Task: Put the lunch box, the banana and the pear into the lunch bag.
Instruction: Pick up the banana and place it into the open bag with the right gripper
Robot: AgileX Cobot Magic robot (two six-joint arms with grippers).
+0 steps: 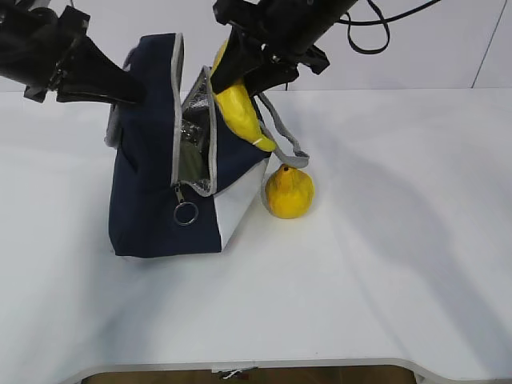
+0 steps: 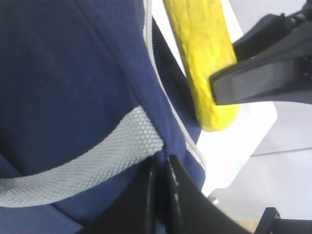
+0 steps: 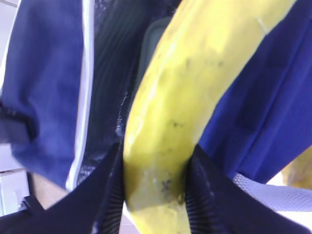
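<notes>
The navy lunch bag [image 1: 144, 192] stands on the table with its top unzipped and the silver lining showing. My left gripper [image 1: 132, 90] is shut on the bag's blue fabric [image 2: 97, 73] next to a grey handle [image 2: 97, 165], holding that side up. My right gripper [image 1: 248, 76] is shut on the yellow banana [image 1: 240, 112] and holds it tilted over the bag's opening, its lower end against the bag's right edge. The banana fills the right wrist view [image 3: 185, 87]. A pale greenish shape, likely the lunch box [image 3: 153, 34], lies inside the bag. The pear [image 1: 289, 192] sits on the table right of the bag.
The white table [image 1: 400, 240] stretches to the right and front of the bag. The zipper's ring pull [image 1: 186, 213] hangs at the bag's front. The second grey handle [image 1: 284, 136] droops over the bag's right side above the pear.
</notes>
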